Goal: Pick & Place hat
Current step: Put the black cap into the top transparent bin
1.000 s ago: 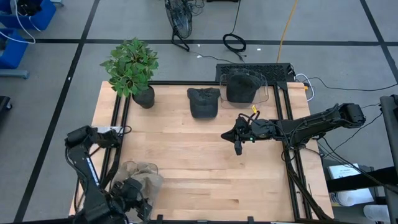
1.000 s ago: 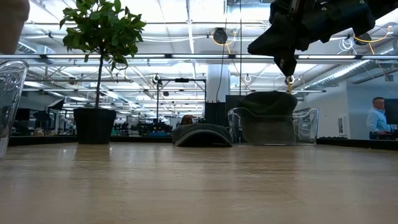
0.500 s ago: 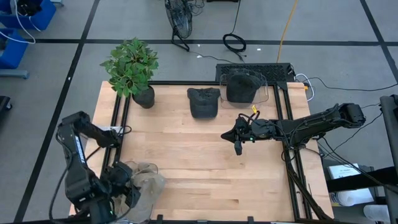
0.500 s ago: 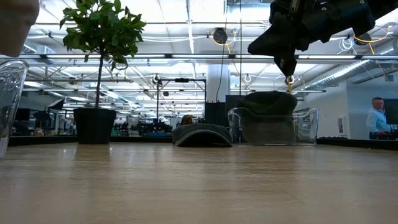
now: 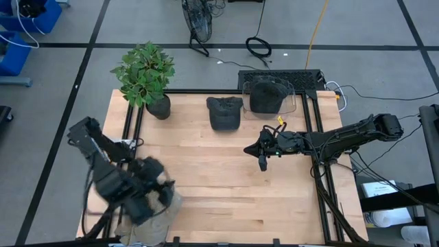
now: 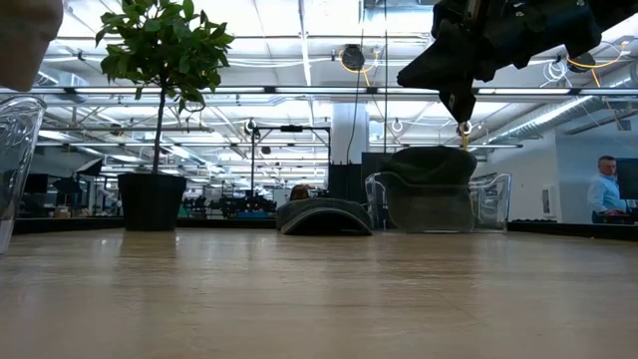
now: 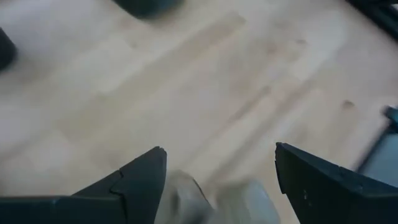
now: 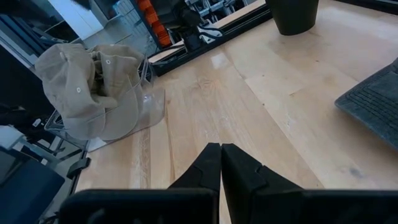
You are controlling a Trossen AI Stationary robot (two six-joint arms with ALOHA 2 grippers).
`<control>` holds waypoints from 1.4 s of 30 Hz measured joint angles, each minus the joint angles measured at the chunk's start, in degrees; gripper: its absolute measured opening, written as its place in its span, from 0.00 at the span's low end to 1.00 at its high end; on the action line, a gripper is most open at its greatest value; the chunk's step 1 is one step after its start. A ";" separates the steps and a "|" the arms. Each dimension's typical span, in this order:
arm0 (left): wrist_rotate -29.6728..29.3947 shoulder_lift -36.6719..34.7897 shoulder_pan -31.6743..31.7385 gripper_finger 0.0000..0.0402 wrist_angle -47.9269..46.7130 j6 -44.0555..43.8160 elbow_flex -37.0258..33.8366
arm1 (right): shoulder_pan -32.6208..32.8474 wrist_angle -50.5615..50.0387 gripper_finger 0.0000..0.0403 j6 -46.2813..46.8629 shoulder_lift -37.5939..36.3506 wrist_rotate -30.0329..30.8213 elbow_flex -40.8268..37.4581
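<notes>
A beige hat (image 5: 159, 214) sits on top of a clear stand (image 8: 146, 102) at the table's near-left corner; it also shows in the right wrist view (image 8: 87, 87) and at the low view's left edge (image 6: 22, 40). My left gripper (image 5: 149, 186) hovers open just above and beyond it, and the hat (image 7: 214, 200) shows low between its fingers. A dark hat (image 5: 225, 112) lies flat on the table near the far edge. Another dark hat (image 5: 266, 96) rests in a clear holder. My right gripper (image 5: 263, 159) hangs shut above the table's right half, touching nothing.
A potted plant (image 5: 145, 74) stands at the far-left corner. The clear holder (image 5: 293, 99) sits at the far-right edge. Black frame rails (image 5: 319, 137) run along the table's sides. Bare wood (image 5: 219, 185) lies between the two arms.
My left arm has swung up from the near-left corner. Its gripper has moved toward the far edge and the table's middle, over the beige hat, with motion blur. The beige hat has stayed on its stand. My right arm has kept still.
</notes>
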 joint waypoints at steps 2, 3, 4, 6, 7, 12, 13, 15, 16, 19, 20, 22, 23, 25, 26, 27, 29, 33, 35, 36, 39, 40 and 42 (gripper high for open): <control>0.08 0.00 4.33 0.74 0.15 4.94 0.00 | 0.00 -0.02 0.01 -0.06 0.00 0.00 0.00; 0.15 0.00 6.66 0.74 0.14 6.71 0.00 | 0.00 -0.02 0.01 -0.13 0.00 0.00 0.00; 0.15 0.01 8.99 0.74 0.12 7.99 0.00 | 0.00 -0.02 0.01 -0.32 0.00 0.00 0.00; 0.09 0.02 13.66 0.74 0.11 9.61 0.00 | 0.00 -0.03 0.01 -0.59 0.00 0.00 0.00; 0.10 0.02 15.81 0.74 0.11 10.37 0.00 | 0.00 -0.02 0.01 -0.96 0.00 0.00 0.00; 0.73 1.00 26.22 0.74 4.40 14.23 0.00 | 0.00 -0.02 0.01 -4.11 0.00 -0.02 0.00; 0.71 1.41 27.84 0.74 6.08 14.84 0.00 | 0.00 -0.04 0.01 -4.92 0.00 0.00 0.00; 0.60 2.48 30.80 0.74 9.94 16.91 0.00 | 0.02 -0.13 0.01 -6.22 0.00 -0.02 0.00; 0.62 3.14 31.96 0.74 12.12 18.59 0.00 | 0.02 -0.33 0.01 -6.57 0.00 0.00 0.00; 2.21 5.98 35.26 0.74 19.87 27.22 0.00 | 0.02 -1.35 0.01 -6.61 0.00 -0.01 0.00; 3.85 7.17 36.34 0.74 23.13 31.41 0.00 | 0.01 -2.11 0.01 -6.60 0.00 -0.02 0.00; 8.18 9.71 38.15 0.73 29.46 40.73 0.00 | 0.01 -4.28 0.01 -6.55 0.00 -0.04 0.00; 10.39 11.01 38.88 0.71 32.99 44.78 0.00 | 0.01 -5.62 0.01 -6.53 0.00 -0.04 0.00; 14.92 13.55 40.05 0.64 39.42 51.03 0.00 | 0.00 -8.68 0.01 -6.49 -0.02 -0.04 0.00; 16.91 14.68 40.57 0.58 41.79 53.39 0.00 | 0.01 -10.35 0.01 -6.49 -0.02 -0.04 0.00; 18.62 15.64 41.03 0.52 43.72 55.47 0.00 | 0.02 -11.95 0.01 -6.49 -0.02 -0.04 0.00; 21.03 16.96 41.98 0.37 45.06 58.73 0.00 | 0.02 -14.51 0.01 -6.49 -0.02 -0.04 0.00; 23.27 17.33 43.45 0.05 43.63 65.80 0.00 | 0.00 -16.98 0.01 -6.58 -0.02 -0.01 -0.02; 23.71 16.81 43.86 0.04 42.24 70.19 -0.09 | -0.08 -17.08 0.02 -7.82 -0.02 0.22 -0.02; 23.96 16.26 44.05 0.04 42.06 72.31 -0.88 | -0.28 -17.14 0.02 -8.56 -0.02 0.22 -0.02; 28.14 12.79 45.03 0.01 45.75 76.91 -6.90 | -1.42 -17.13 0.07 -8.40 -0.02 1.80 -0.02; 29.43 11.11 45.50 0.01 48.48 77.70 -10.33 | -1.89 -16.98 0.09 -7.79 -0.02 3.09 -0.02; 31.34 7.16 46.42 0.01 56.05 78.55 -18.59 | -3.13 -15.50 0.15 -7.64 -0.02 4.59 -0.02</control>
